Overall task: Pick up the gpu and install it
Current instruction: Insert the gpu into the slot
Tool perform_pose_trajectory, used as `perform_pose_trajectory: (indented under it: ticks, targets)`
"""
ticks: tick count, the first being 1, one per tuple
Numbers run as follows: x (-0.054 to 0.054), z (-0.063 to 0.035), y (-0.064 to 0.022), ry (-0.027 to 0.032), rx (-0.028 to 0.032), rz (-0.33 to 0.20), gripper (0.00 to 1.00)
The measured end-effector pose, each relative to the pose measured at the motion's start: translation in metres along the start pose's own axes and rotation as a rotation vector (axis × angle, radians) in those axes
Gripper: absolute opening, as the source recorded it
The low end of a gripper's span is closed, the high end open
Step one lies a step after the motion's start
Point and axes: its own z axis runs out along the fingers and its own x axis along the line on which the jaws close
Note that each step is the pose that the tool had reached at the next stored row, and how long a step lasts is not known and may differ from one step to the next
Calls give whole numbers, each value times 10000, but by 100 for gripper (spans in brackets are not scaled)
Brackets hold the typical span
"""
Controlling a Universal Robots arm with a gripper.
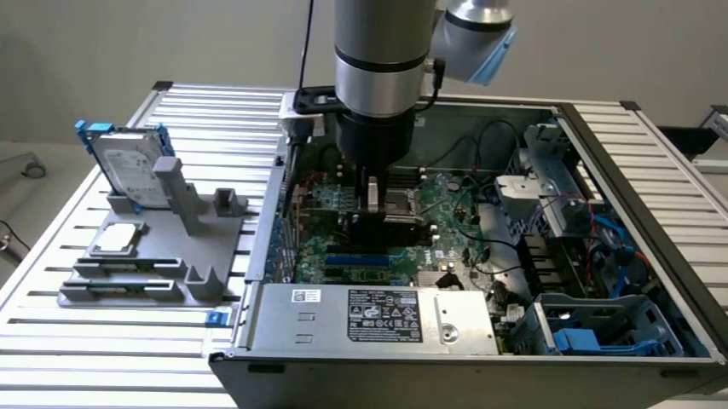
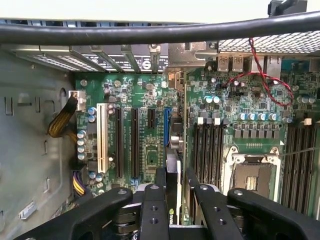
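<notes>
My gripper [image 1: 372, 203] hangs inside the open computer case [image 1: 268, 256], low over the green motherboard [image 1: 455, 213]. It is shut on the gpu [image 1: 394, 228], a black card held on edge just above the board. In the wrist view the gpu [image 2: 173, 165] runs edge-on between my two black fingers [image 2: 153, 200], with my gripper [image 2: 173, 197] closed on it. The card stands over the blue expansion slot [image 2: 167, 125], next to the black slots [image 2: 134, 145]. Whether its lower edge touches the slot is hidden.
A grey fixture [image 1: 148, 256] at the exterior view's left holds the silver hard drive in its blue frame [image 1: 125, 162] and a small square processor chip [image 1: 118, 239]. The power supply [image 1: 376, 317] and drive cages [image 1: 592, 328] crowd the case. A thick black cable [image 2: 150, 32] crosses above the board.
</notes>
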Motion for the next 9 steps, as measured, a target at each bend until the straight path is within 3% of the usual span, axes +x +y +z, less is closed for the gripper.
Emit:
perform_pose_trajectory:
  ticks: [9]
  targets:
    - [52, 20, 13, 1, 0, 13, 26]
